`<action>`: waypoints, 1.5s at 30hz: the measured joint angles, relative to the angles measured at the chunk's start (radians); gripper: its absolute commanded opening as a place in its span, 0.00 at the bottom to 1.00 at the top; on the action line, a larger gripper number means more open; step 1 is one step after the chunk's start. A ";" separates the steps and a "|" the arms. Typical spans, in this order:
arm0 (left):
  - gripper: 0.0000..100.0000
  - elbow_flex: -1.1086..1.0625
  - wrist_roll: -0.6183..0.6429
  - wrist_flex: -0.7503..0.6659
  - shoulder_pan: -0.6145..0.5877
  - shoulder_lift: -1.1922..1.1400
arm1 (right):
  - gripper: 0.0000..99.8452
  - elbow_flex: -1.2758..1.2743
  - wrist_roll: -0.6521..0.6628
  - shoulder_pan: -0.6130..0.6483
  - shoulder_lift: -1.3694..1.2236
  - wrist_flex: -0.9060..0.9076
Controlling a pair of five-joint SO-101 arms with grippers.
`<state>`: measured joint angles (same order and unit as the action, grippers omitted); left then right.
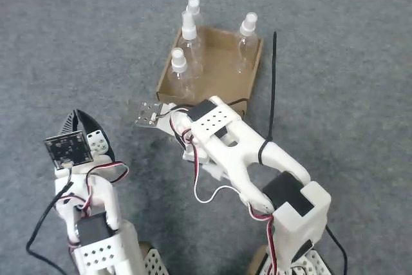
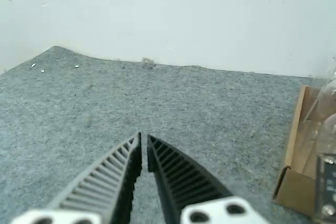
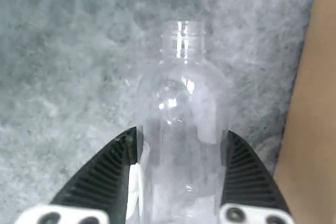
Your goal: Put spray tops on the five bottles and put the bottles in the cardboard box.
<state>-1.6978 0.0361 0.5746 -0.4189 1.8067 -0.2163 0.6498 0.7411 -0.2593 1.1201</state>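
Observation:
A clear bottle (image 3: 181, 103) with a bare open neck and no spray top sits between the fingers of my right gripper (image 3: 179, 135), which is shut on its body over the grey carpet. The cardboard box (image 1: 222, 85) lies just beyond my right arm (image 1: 225, 136), and its wall (image 3: 315, 103) is right beside the held bottle. Several bottles with white spray tops stand in the box, one at the front left (image 1: 179, 72) and one at the back right (image 1: 246, 37). My left gripper (image 2: 143, 142) is shut on nothing, at the near left (image 1: 82, 123), far from the box.
Grey carpet (image 1: 335, 94) covers the table up to a white wall (image 2: 184, 14). A thin black rod (image 1: 273, 82) stands to the right of the box. A red and white cable (image 1: 206, 191) hangs off the right arm. Open carpet lies left of the box.

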 measured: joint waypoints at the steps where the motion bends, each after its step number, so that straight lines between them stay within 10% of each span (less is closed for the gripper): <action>1: 0.01 0.000 0.000 0.000 0.000 0.000 | 0.15 0.000 0.003 0.000 0.000 0.003; 45: 0.01 0.000 0.000 0.000 0.000 0.000 | 0.31 0.081 0.006 0.040 -0.058 -0.021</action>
<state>-1.6978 0.0361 0.5746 -0.4189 1.8067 -0.1350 0.6559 0.7810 -0.3176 1.0986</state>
